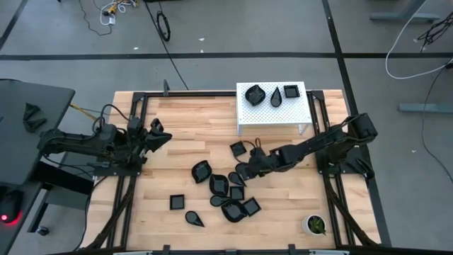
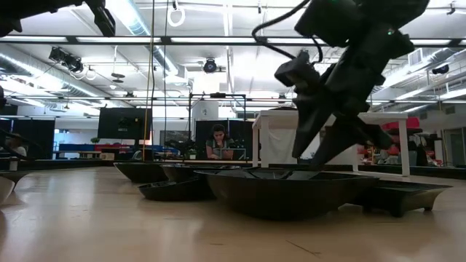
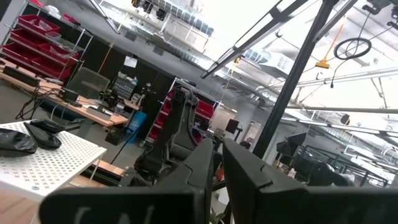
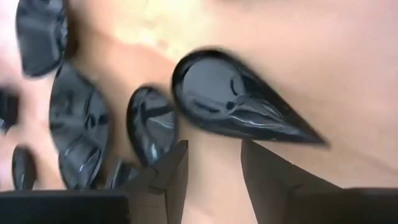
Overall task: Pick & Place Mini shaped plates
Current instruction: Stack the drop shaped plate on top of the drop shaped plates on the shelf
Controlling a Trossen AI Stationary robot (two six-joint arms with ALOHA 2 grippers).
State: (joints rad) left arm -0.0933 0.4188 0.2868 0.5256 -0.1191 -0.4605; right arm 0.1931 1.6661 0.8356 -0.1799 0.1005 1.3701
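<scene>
Several tiny glossy black shallow dishes (image 1: 230, 191) are scattered over the middle of the wooden worktop (image 1: 191, 131), three more are set on the white perforated stand (image 1: 244, 113) at the far side, and the right gripper (image 1: 244, 171) is held just above the cluster with its fingers apart, a teardrop-shaped dish (image 4: 239, 102) lying just ahead of them. The left gripper (image 1: 160, 134) is parked at the left edge, fingers together. Each dish is judged light, stiff and slippery, best pinched across its thin raised rim.
</scene>
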